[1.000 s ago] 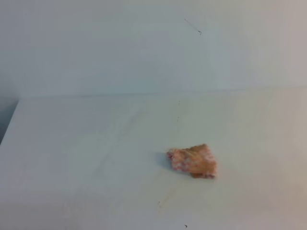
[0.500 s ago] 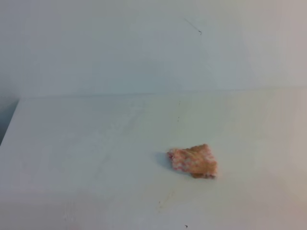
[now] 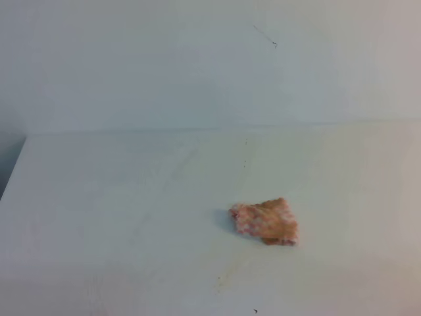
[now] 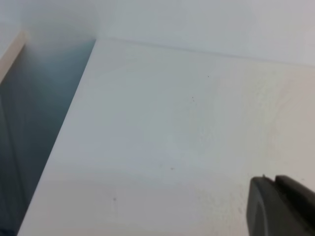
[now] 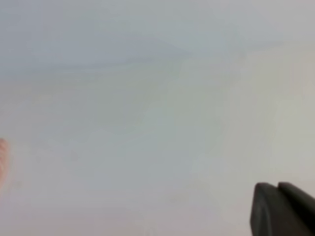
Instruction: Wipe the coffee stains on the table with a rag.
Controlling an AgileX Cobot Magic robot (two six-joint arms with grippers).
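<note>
The rag, a crumpled pink-and-white cloth with a brown patch, lies alone on the white table, right of centre. Faint coffee stains show on the table in the exterior high view, just in front of and left of the rag. Neither arm appears in the exterior high view. In the left wrist view, my left gripper shows as two black fingertips pressed together at the lower right, above bare table. In the right wrist view, my right gripper looks the same, shut and holding nothing. A pink sliver of the rag touches that view's left edge.
A pale wall rises behind the table's far edge. The table's left edge drops into a dark gap. A few tiny dark specks dot the surface.
</note>
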